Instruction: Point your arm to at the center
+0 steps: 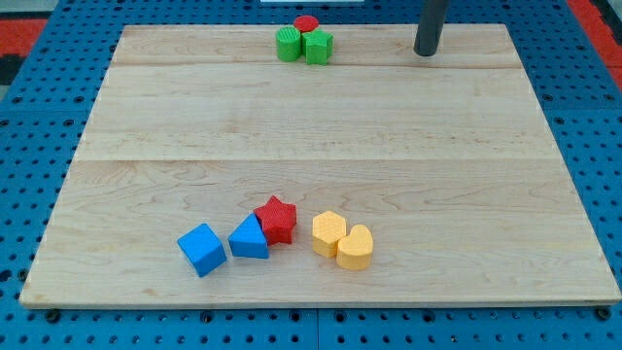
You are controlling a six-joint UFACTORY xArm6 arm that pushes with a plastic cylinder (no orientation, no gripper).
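My tip (pixel 426 52) rests on the wooden board (pixel 321 126) near its top edge, right of the middle. To its left, at the top, a red cylinder (pixel 307 24), a green round block (pixel 289 45) and a green star block sit bunched together. Near the view's bottom lie a blue cube (pixel 202 250), a blue triangular block (pixel 250 238), a red star block (pixel 277 219), a yellow hexagonal block (pixel 328 232) and a yellow heart-shaped block (pixel 356 247). The tip touches none of them.
The board lies on a blue perforated table (pixel 39 146). A red area (pixel 39 15) shows at the view's top left and top right corners.
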